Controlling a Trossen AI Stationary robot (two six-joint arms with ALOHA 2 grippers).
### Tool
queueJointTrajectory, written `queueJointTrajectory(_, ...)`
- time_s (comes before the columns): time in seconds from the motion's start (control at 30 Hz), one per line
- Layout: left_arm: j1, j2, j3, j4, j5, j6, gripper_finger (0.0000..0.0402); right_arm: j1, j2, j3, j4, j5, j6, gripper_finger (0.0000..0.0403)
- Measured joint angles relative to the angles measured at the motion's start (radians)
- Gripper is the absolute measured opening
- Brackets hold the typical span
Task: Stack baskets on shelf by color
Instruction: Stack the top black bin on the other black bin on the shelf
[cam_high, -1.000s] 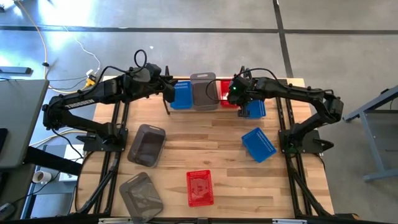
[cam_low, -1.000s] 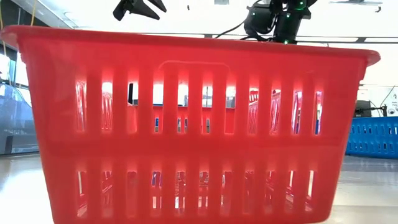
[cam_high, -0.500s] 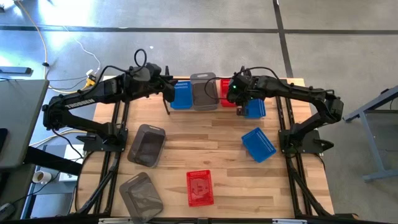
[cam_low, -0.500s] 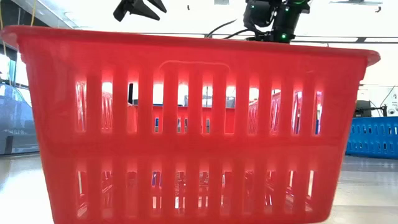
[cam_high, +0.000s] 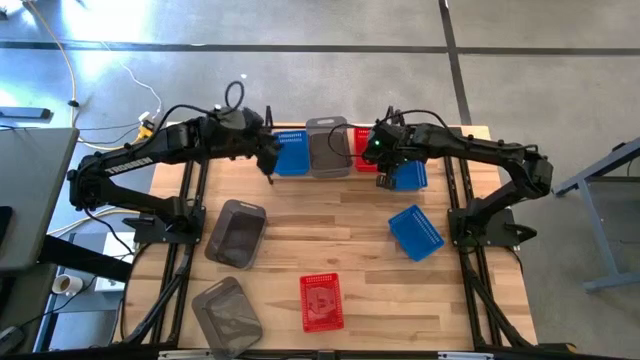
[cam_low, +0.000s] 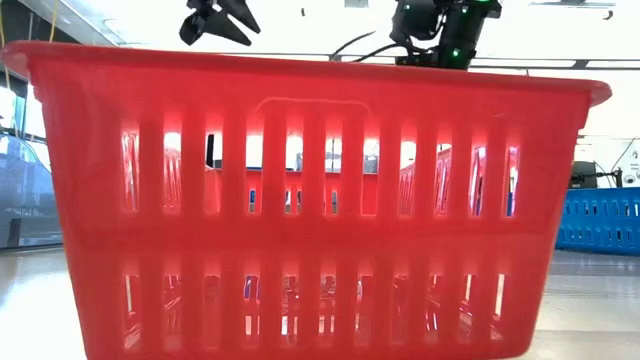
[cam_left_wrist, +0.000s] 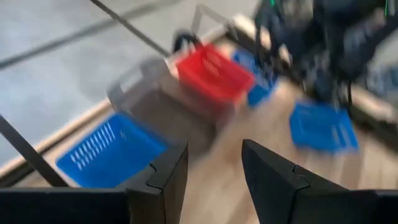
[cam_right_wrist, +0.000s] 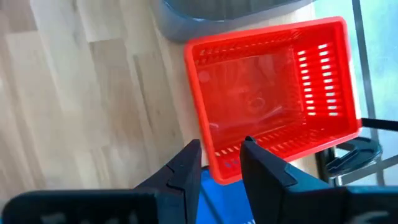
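The right gripper (cam_right_wrist: 221, 163) has its fingers parted with nothing between them, poised above the near rim of a red basket (cam_right_wrist: 273, 93) at the far edge of the table (cam_high: 340, 240). The right wrist view shows a blue surface just under those fingers; it belongs to a blue basket. From above, that gripper (cam_high: 384, 176) sits over a blue basket (cam_high: 408, 176) beside the red one (cam_high: 362, 148).

The left gripper (cam_left_wrist: 214, 171) is likewise spread and empty, held off the far row, where a blue basket (cam_high: 291, 153), a grey basket (cam_high: 327, 146) and the red one stand side by side. The table top beneath them is easy to make out.

The high view alone reveals the rest: two grey baskets (cam_high: 236, 232) (cam_high: 227, 312) on the left, a tilted blue basket (cam_high: 416, 232) on the right, a front red basket (cam_high: 321, 300). That last one (cam_low: 300, 200) fills the low view, hiding most of the table
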Motion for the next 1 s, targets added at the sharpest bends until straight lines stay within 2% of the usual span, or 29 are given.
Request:
queueJointTrajectory(0.13, -0.029, 0.000, 0.000, -0.139, 0.071, 0.059, 0.0141, 0.027, 0.000, 0.000, 0.000, 0.001, 0.089, 0.0098)
queueJointTrajectory(0.47, -0.176, -0.024, -0.001, -0.461, 0.075, 0.197, 0.0141, 0.095, 0.000, 0.000, 0.015, 0.003, 0.269, 0.0098)
queueJointTrajectory(0.6, -0.266, -0.065, -0.027, -0.537, 0.114, 0.241, 0.0141, 0.122, 0.000, 0.000, 0.025, 0.005, 0.330, 0.0098)
queueJointTrajectory(0.8, -0.420, -0.150, -0.123, -0.589, 0.199, 0.148, 0.0141, 0.160, 0.000, 0.000, 0.044, 0.006, 0.414, 0.0098)
queueJointTrajectory(1.0, -0.593, -0.204, -0.200, -0.589, 0.204, 0.007, 0.0141, 0.192, 0.000, 0.000, 0.054, 0.017, 0.466, 0.0098)
